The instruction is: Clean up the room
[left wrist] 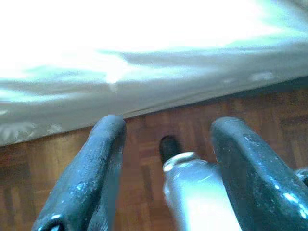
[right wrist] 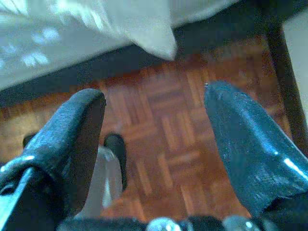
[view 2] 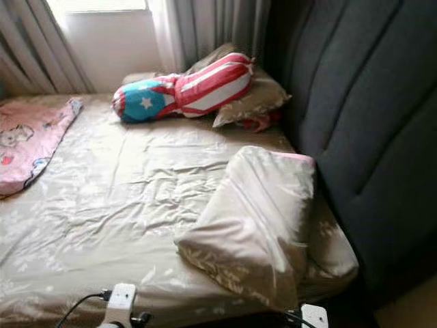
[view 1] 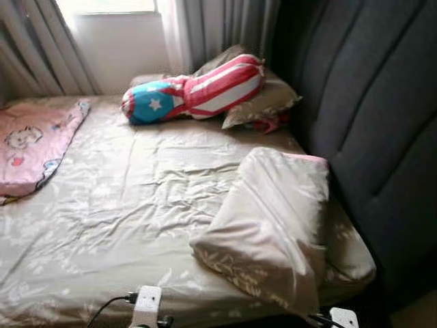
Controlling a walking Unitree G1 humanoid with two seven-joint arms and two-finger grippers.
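A bed with a creased beige sheet lies in front of me. A beige pillow lies askew near its right edge by the dark headboard. At the far end, a red, white and blue bolster leans on another beige pillow. A pink blanket is spread flat at the left. My left gripper hangs open over the parquet floor beside the bed's edge. My right gripper is open too, above the floor below a hanging pillow corner.
Grey curtains and a bright window stand behind the bed. The padded headboard runs along the right side. White wrist parts of my arms show at the bottom of the head views, close to the mattress edge.
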